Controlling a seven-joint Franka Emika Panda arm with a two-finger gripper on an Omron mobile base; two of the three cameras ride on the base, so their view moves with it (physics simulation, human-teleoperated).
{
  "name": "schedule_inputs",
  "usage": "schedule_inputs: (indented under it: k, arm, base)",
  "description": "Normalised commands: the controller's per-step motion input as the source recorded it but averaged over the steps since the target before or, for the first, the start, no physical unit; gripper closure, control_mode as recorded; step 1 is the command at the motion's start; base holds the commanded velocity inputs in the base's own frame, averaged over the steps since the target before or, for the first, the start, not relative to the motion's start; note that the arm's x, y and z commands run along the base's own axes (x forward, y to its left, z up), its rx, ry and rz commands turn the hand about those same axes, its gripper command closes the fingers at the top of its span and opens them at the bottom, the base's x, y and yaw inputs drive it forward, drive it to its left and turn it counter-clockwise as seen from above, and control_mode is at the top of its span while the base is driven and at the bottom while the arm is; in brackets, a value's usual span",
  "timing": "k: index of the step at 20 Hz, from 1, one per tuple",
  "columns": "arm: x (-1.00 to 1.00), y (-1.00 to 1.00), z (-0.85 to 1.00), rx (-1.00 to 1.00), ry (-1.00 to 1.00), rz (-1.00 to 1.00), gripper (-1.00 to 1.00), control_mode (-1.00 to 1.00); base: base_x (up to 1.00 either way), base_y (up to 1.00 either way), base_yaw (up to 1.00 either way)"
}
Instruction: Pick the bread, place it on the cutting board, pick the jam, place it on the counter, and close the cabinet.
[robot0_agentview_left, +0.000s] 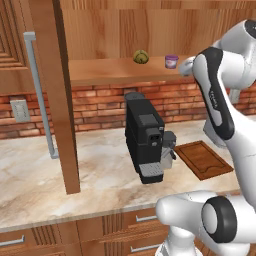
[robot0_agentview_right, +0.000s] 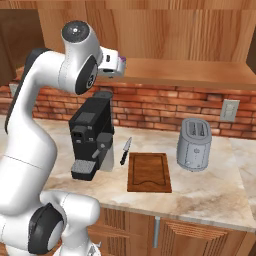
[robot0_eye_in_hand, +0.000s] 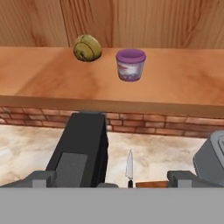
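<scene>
Reaching for the bread (robot0_eye_in_hand: 87, 48) at upper left, the spread, empty gripper (robot0_eye_in_hand: 112, 180) risks toppling the jam (robot0_eye_in_hand: 130, 64) just beside it

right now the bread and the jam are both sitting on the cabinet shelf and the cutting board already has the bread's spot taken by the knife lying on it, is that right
Not quite. The bread and the jam do sit on the cabinet shelf, but the knife lies on the counter beside the cutting board, not on it. The right base view shows the board bare.
</scene>
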Motion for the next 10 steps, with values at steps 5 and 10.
schedule_inputs:
  k: [5,10]
  arm:
    - [0.29,-0.05,0.00,0.00,0.00,0.00,-1.00,-1.00]
    - [0.29,-0.03,0.00,0.00,0.00,0.00,-1.00,-1.00]
  base:
    - [0.00,0.00,0.00]
    - [0.00,0.00,0.00]
